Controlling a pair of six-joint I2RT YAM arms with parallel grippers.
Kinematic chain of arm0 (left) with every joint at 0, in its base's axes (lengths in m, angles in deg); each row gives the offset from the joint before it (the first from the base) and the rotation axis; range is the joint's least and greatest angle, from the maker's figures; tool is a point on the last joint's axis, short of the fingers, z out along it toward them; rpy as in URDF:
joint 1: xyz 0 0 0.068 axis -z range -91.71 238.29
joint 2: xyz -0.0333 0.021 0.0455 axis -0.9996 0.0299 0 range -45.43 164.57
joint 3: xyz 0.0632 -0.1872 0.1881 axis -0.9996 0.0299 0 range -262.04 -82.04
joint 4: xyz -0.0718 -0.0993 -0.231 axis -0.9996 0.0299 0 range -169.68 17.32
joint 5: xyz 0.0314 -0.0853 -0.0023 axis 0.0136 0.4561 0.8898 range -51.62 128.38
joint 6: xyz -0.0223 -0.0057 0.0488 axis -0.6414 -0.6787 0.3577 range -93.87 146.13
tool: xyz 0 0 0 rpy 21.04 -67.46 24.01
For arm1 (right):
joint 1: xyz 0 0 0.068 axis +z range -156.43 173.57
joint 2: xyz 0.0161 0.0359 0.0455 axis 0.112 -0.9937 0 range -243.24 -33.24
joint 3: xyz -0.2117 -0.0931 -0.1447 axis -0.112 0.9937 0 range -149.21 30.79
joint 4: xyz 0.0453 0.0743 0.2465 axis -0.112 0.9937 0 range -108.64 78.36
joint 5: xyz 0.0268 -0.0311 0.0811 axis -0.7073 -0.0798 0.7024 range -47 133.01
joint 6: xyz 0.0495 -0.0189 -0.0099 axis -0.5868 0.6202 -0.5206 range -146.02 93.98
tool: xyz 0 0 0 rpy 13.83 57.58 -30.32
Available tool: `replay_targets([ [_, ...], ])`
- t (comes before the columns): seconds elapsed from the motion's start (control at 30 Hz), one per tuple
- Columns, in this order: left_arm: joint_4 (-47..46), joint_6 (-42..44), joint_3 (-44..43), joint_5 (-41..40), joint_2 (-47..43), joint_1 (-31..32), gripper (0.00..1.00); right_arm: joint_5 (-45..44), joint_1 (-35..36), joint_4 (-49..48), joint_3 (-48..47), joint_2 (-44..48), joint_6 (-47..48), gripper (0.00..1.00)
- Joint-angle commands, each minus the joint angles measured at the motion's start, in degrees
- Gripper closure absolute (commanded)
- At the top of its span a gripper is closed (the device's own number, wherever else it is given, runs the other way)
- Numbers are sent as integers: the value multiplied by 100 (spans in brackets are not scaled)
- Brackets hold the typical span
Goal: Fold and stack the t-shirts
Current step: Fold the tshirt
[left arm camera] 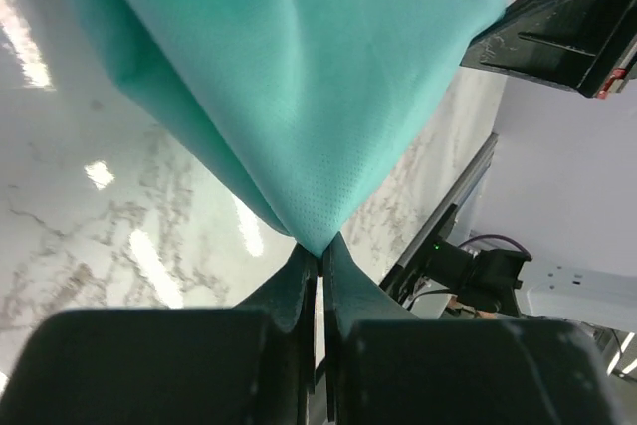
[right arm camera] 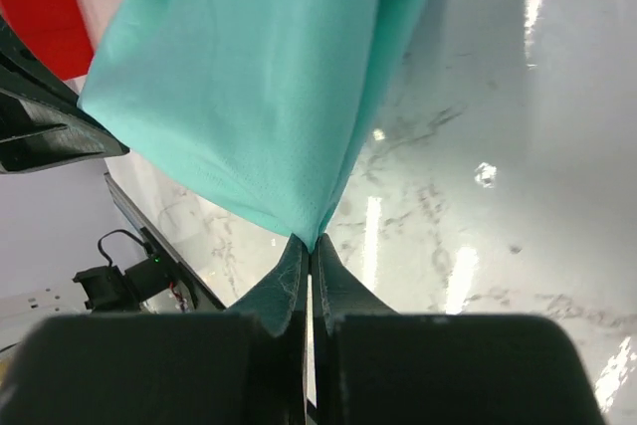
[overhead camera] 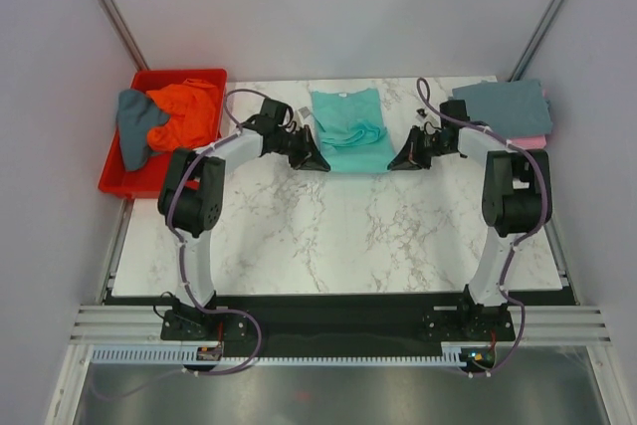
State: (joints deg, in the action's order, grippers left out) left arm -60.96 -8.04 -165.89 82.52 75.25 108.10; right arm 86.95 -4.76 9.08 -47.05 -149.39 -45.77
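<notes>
Marble tabletop [overhead camera: 328, 236], t-shirt [overhead camera: 348, 131] in left pincer [left arm camera: 320, 262], right pincer [right arm camera: 310, 250]

Left arm: reaches forward from its base, elbow raised, forearm bending inward toward the centre.
Left gripper [overhead camera: 317, 161]: jaws pressed together, pinching a near corner of the teal t-shirt [overhead camera: 346, 126].
Right arm: mirrors the left, forearm bending inward.
Right gripper [overhead camera: 398, 161]: jaws pressed together, pinching the opposite near corner.

A red bin [overhead camera: 112, 180] sits on the marble table's [overhead camera: 338, 236] far left corner.
</notes>
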Motion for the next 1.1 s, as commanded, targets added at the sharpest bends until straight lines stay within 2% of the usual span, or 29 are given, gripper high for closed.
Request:
replay_targets([
  [0.0, -105, -28, 27, 253, -765, -21, 98, 193, -53, -136, 76, 752, -99, 100],
  [0.47, -105, -28, 326, 253, -1741, 23, 98, 563, -62, -127, 173, 1561, -635, 100],
  [0.7, -62, 103, 668, 288, -1706, 5, 98, 580, 17, -197, 393, 1579, -583, 100],
  [0.73, 556, 104, 695, 288, -1671, -12, 98, 563, 26, -223, 410, 1500, -574, 100],
  [0.83, 527, 139, 704, 200, -1408, -21, 98, 519, 96, -592, 463, 1255, -714, 100],
  [0.97, 493, 191, 274, 157, -1021, -39, 98, 484, 263, -769, -28, 832, -785, 100],
  [1.07, 536, 367, -358, 34, -819, -74, 98, 501, 307, -769, -896, 481, -794, 100],
])
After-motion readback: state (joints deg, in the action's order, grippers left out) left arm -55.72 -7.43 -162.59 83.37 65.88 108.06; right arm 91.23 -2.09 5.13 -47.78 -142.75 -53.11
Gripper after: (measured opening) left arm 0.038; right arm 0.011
